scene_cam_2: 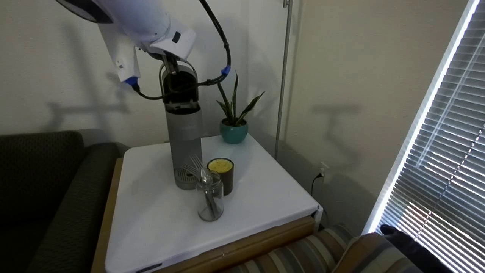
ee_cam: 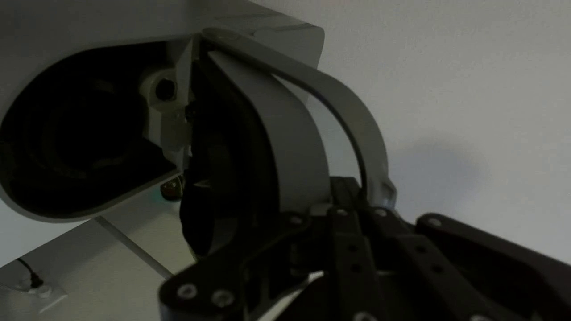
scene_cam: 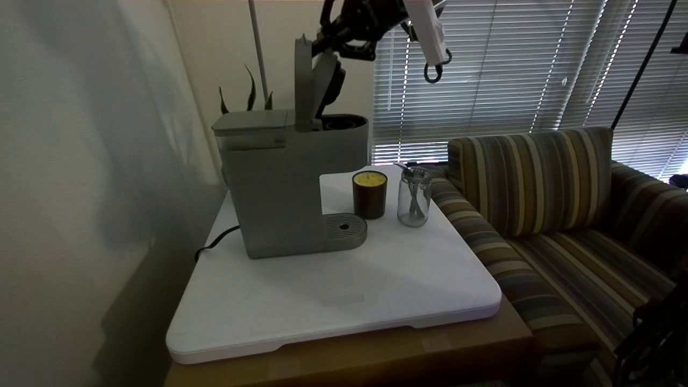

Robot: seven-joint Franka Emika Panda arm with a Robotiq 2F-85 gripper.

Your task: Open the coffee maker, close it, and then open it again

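White tabletop (scene_cam: pixel 322 285), cutlery (scene_cam_2: pixel 205 177) in clear jar (scene_cam_2: pixel 210 201), coffee maker (scene_cam: pixel 279 199) with fingers (ee_cam: pixel 345 191) together, empty, at its raised lid (ee_cam: pixel 292 142).

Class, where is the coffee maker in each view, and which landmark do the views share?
In an exterior view: coffee maker, left of centre, side-on.
In an exterior view: coffee maker, left of centre, front-on.
In the wrist view: coffee maker, upper left to centre.
Shared landmark: the thin pole.
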